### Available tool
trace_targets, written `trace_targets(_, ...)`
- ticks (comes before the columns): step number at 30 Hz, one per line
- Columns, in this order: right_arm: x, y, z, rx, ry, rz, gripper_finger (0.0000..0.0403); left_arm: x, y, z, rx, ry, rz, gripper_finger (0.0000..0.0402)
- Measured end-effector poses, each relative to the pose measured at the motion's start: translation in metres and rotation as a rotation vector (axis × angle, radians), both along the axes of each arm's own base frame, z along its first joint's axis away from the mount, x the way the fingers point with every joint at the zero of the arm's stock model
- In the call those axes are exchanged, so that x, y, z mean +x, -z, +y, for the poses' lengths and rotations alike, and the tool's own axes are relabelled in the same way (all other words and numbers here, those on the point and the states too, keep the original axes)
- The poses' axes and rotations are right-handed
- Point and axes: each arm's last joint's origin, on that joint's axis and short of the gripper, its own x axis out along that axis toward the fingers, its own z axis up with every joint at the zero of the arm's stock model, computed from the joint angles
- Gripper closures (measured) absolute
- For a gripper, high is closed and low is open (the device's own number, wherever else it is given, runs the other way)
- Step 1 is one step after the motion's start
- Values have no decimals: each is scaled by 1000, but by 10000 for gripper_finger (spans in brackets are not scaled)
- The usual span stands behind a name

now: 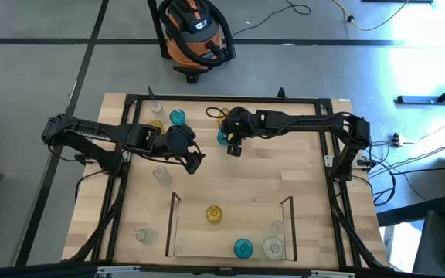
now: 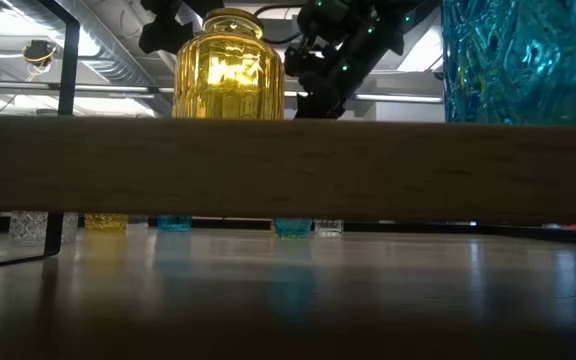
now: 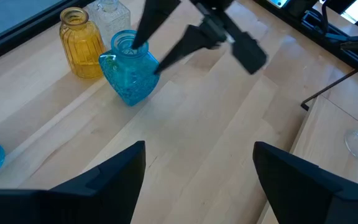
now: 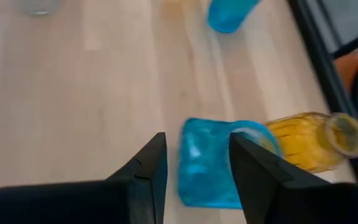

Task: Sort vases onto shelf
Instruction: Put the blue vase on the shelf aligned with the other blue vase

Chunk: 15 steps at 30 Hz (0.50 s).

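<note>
our right gripper [image 4: 192,163] straddles a squarish teal vase [image 4: 207,163] at the tabletop's [image 1: 284,166] far edge, jaws half-closed, grip unconfirmed. it could skid into the amber vase [image 4: 312,148] touching it. our left gripper [image 3: 197,171] hovers nearby, wide open.

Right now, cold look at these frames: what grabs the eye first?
The right gripper at the far middle of the table, fingers straddling a teal vase with an amber vase standing upright just beyond it. Next, the shelf at the near edge, already holding amber, teal and clear vases. The left gripper hangs open over bare wood left of centre.
</note>
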Motion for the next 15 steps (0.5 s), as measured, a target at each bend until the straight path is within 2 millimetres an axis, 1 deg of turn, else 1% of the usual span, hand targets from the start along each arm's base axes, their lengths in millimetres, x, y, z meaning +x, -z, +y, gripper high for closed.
trace_targets(6,-1,13,-15,16,43,47,272,0,0,0,0,0,-1,113)
trace_targets(8,-2,14,-20,40,57,51,272,0,0,0,0,-1,-3,113)
trace_targets(11,-5,15,-23,60,56,73,273,0,0,0,0,-1,-5,113)
trace_targets(13,-4,14,-23,49,42,73,281,0,0,0,0,0,-5,113)
trace_targets(15,-4,10,-22,51,21,91,300,0,0,0,0,-1,-5,113)
